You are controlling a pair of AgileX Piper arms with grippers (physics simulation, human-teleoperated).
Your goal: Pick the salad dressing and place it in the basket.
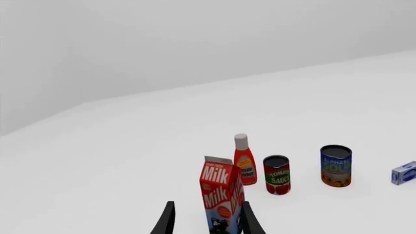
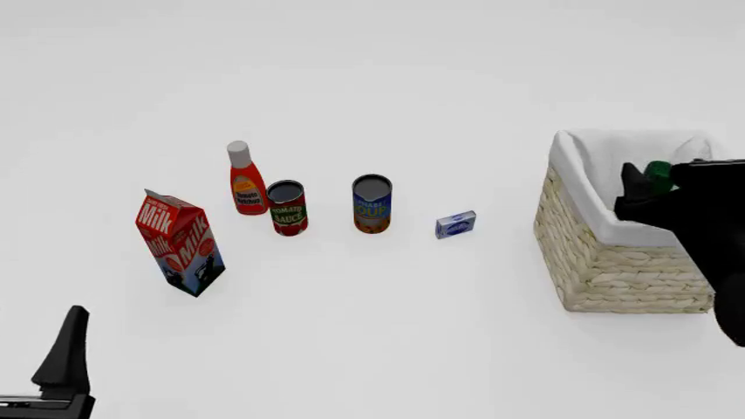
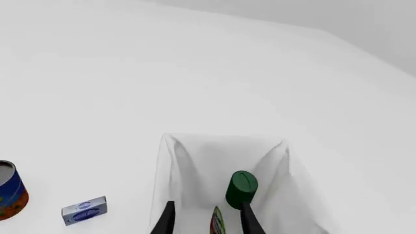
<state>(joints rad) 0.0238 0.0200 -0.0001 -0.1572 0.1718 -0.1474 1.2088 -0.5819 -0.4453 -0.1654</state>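
The salad dressing (image 3: 242, 188) shows its dark green cap and a strip of green label between my right gripper's (image 3: 208, 222) fingers, close to one finger. It rests against the white cloth lining inside the basket (image 3: 195, 161). The fingers stand wide apart, so this gripper is open. In the front view the green cap (image 2: 659, 175) peeks out beside the right gripper (image 2: 638, 188) from inside the wicker basket (image 2: 605, 262) at the right. My left gripper (image 1: 208, 225) is open and holds nothing; it sits low at the near left (image 2: 65, 360), short of the milk carton.
A red milk carton (image 2: 181, 244) stands at the left. Behind it, a row runs rightward: red ketchup bottle (image 2: 246, 182), tomato sauce can (image 2: 286, 208), blue soup can (image 2: 372, 203) and a small blue box (image 2: 455, 224).
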